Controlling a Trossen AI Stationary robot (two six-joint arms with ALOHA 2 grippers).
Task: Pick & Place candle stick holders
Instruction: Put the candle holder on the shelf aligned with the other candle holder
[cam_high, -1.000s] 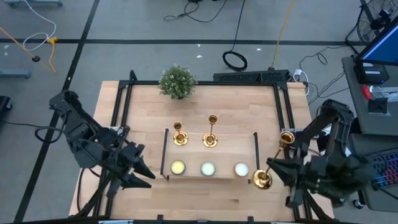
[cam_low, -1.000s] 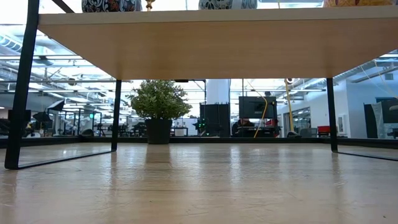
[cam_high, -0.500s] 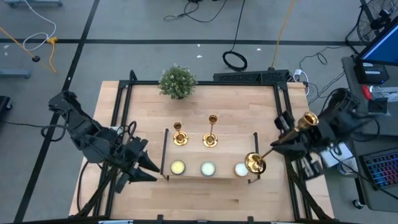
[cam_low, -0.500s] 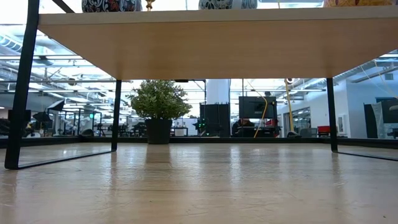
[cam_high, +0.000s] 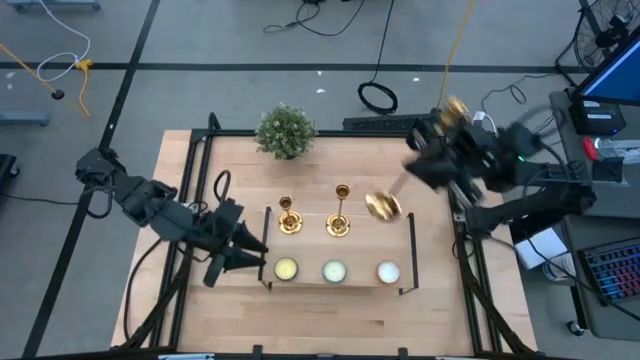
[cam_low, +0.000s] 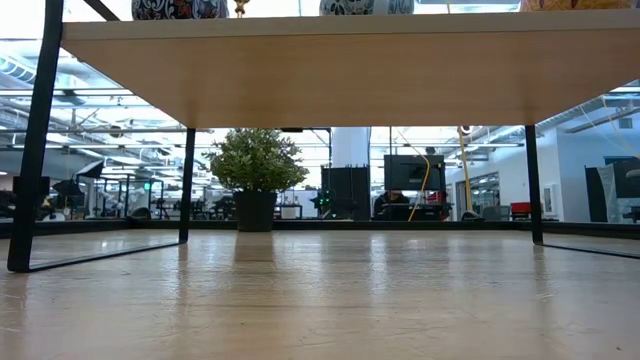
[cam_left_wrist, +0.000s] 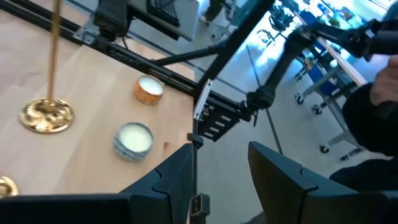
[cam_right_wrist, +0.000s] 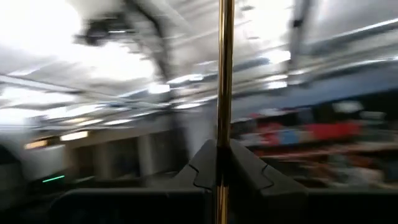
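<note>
- Three candle stick holders are in play; read the high view from your left. The left gripper (cam_high: 252, 262) waits high at the left leg of the small shelf (cam_high: 340, 245), its fingers (cam_left_wrist: 168, 180) spread with nothing between them, as the left wrist view confirms. It seems parked clear of the working side.
- Two candle stick holders stand upright on the shelf's back row: the shorter holder (cam_high: 288, 217) at left and the taller holder (cam_high: 340, 214) just beside it, centre. Judge these as already in place.
- Three candles (cam_high: 333, 270) sit in the front row, one in front of each holder position, which suggests each holder is meant to stand behind a candle.
- The back-right spot, behind the right-hand candle, is open; you may take it as the intended place.
- The third holder (cam_high: 383, 206) hangs tilted in the air over the shelf's right end, near that spot, its round base towards the shelf and its stem running up and right to the arm.
- The right gripper (cam_high: 432, 160) is above the table's (cam_high: 230, 170) far right part, pressed together on the stem; the right wrist view shows the gold stem (cam_right_wrist: 224, 74) pinched between its fingers (cam_right_wrist: 202, 165).
- The holder must come upright before it is lowered, or its flared base may land on an edge.
</note>
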